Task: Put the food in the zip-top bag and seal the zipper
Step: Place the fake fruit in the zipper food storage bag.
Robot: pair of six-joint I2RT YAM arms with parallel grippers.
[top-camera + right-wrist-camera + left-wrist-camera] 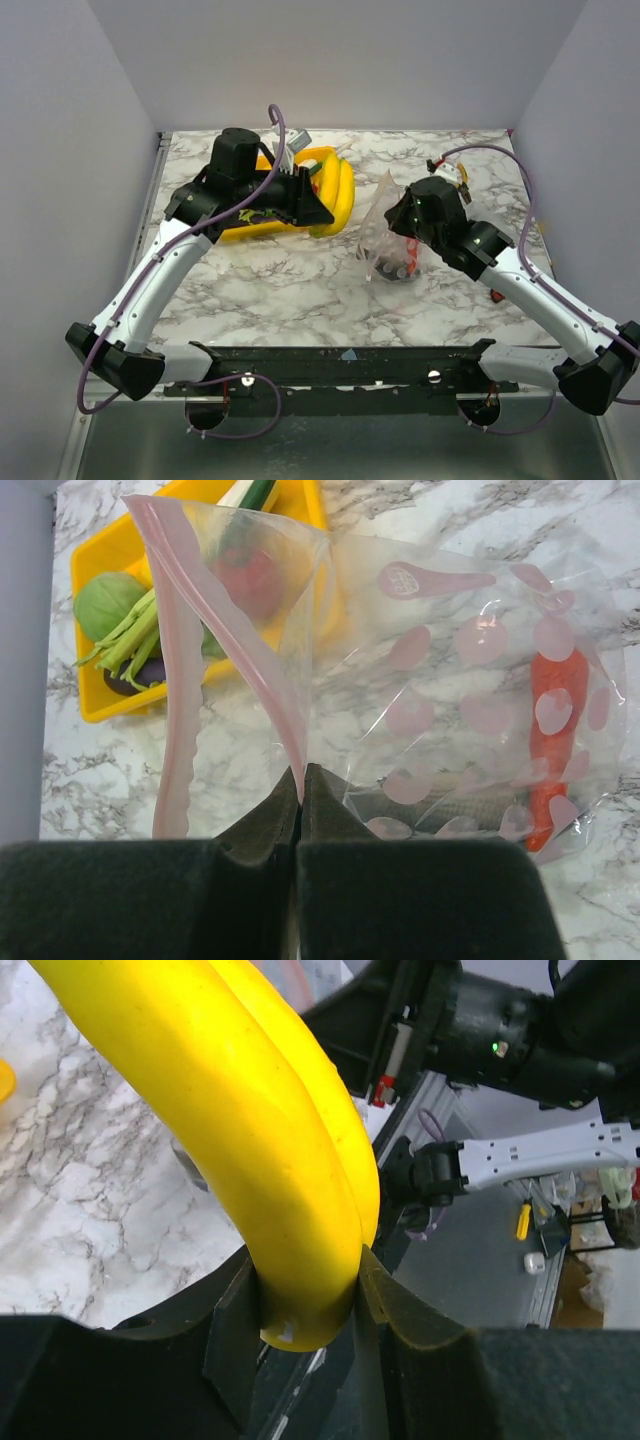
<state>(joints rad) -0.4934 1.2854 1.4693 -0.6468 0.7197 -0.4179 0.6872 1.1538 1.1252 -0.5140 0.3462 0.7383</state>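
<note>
Between the two dark fingers of the left claw sits the lower end of the yellow banana — clamped on both sides, its long curve rising up and away from the jaws over the marble table. The right claw is closed to a thin slit, pinching the rim of the zip-top bag. From that pinch the pink zipper climbs away in two separate lips, so the mouth gapes to the claw's left. Inside the bag, ahead and to the right of the fingers, lies the orange carrot; a dark grey shape lies low beside it, too blurred to name. Farther ahead and to the left stands the yellow tray, holding the green cabbage, the leeks and a dark purple piece — the red round fruit shows there through the clear film.
</note>
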